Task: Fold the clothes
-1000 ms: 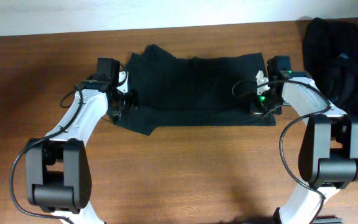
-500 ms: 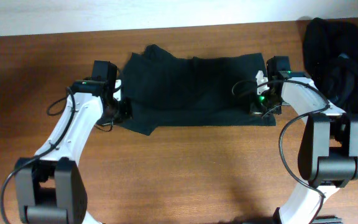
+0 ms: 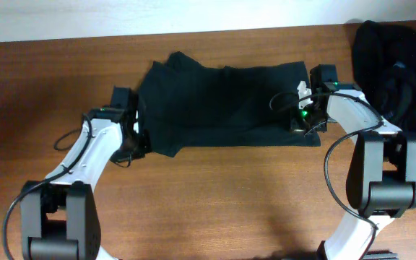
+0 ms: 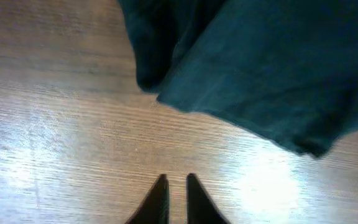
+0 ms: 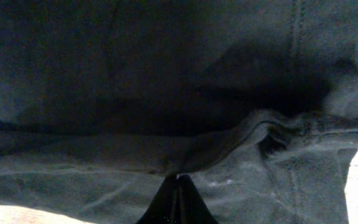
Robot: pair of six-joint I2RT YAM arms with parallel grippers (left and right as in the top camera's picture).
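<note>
Black soft-fabric garment (image 3: 222,108) is laid out as a wide band across the middle of the brown wooden counter (image 3: 215,202). A heap of further black clothes (image 3: 392,65) is piled at the far right corner.

The left pincer (image 4: 178,191) is slightly parted and empty, held over bare wood just short of the garment's lower left edge. The right pincer (image 5: 178,186) is closed tight, and a ridge of the garment's right edge appears to be nipped between the tips.

Risks, as judged:
- Only one side is held, so a pull from the right could drag or skew the band.
- With the left gap this narrow, the hem could be pushed along rather than caught.
- The top layer alone could be taken, so the fold would be spoiled.

Views:
- Overhead: the whole layout and the heap are given, but the jaw gaps are not readable.
- Left wrist: the parted tips and the strip of wood before the hem are shown.
- Right wrist: the seam stitching and the pinch ridge are shown, with almost no counter.
</note>
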